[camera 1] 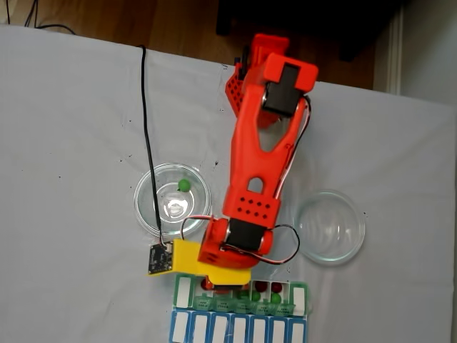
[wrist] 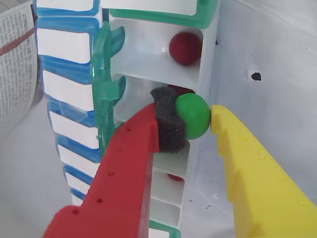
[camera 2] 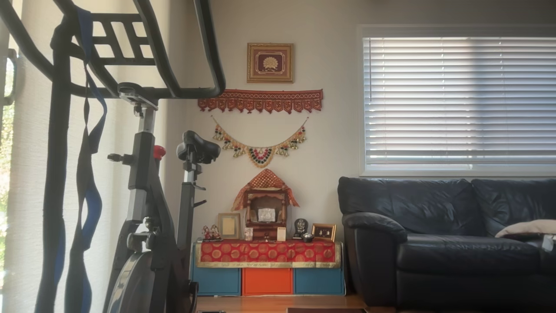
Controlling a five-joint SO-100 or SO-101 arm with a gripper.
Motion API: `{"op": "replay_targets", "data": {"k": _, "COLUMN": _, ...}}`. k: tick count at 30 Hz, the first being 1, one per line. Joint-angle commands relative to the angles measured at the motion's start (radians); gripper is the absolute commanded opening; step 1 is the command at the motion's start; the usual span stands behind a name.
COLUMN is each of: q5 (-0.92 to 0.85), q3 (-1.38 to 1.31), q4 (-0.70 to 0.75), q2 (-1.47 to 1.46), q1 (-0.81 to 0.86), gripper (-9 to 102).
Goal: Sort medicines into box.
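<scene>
Pinched between the gripper's (wrist: 198, 119) red finger with its dark foam pad (wrist: 168, 124) and the yellow finger (wrist: 247, 163) is a green ball (wrist: 192, 115), held right over the green-lidded pill organiser (wrist: 148, 64) in the wrist view. The step in hand looks like the drop: the ball hangs above an open white compartment that seems to already hold a dark red ball, partly hidden behind the pad. Next, the jaws should part only once the ball is centred over the cell, clear of the dividing wall and the raised lid. Another dark red ball (wrist: 185, 48) lies in the neighbouring compartment. In the fixed view one green ball (camera 1: 184, 185) waits in the left glass dish (camera 1: 146, 204).
</scene>
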Motion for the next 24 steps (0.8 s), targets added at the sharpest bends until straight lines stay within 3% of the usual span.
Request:
{"op": "replay_targets", "data": {"k": 1, "q5": 0.008, "q3": -0.107, "q4": -0.02, "q2": 0.021, "q1": -0.031, "gripper": 1}}
{"op": "replay_targets", "data": {"k": 24, "q5": 0.041, "q3": -0.178, "q4": -0.048, "q2": -0.02, "q1": -0.032, "gripper": 5}}
